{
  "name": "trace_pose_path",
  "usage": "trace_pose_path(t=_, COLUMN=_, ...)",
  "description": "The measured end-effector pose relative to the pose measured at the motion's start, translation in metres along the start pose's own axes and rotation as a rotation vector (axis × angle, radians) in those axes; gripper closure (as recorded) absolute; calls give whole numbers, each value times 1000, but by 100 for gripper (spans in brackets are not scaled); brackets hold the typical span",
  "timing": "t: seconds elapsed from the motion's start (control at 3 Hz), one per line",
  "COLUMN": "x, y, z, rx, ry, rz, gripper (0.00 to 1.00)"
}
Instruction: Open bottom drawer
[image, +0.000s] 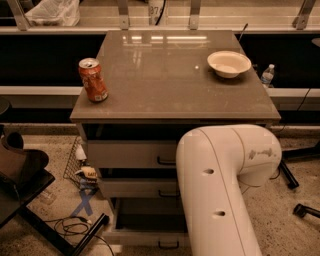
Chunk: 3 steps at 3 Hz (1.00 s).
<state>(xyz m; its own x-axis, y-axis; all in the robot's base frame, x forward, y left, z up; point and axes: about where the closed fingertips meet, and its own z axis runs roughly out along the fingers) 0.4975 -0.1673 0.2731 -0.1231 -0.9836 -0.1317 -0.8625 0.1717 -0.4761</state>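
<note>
The cabinet has three grey-beige drawers under a brown top. The bottom drawer (142, 239) is the lowest, with a small black bar handle (168, 245). Its front stands forward of the two drawers above, and a dark gap shows behind it. My white arm (220, 190) fills the lower right and covers the right part of all three drawer fronts. My gripper is not in view, and the arm's end is hidden behind the arm itself.
An orange soda can (93, 80) stands at the left of the cabinet top (165, 90), and a white bowl (229, 63) at the back right. A dark chair (20, 175), cables (75, 227) and small clutter lie on the floor at left. A water bottle (267, 75) stands at right.
</note>
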Motion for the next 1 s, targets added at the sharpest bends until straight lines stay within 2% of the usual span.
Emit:
trace_pose_path(t=0.33, x=6, y=-6, z=46, rx=33, ry=-3, rz=74, gripper=100)
trace_pose_path(t=1.0, x=12, y=-4, z=97, rx=87, ry=-8, rz=133, gripper=100)
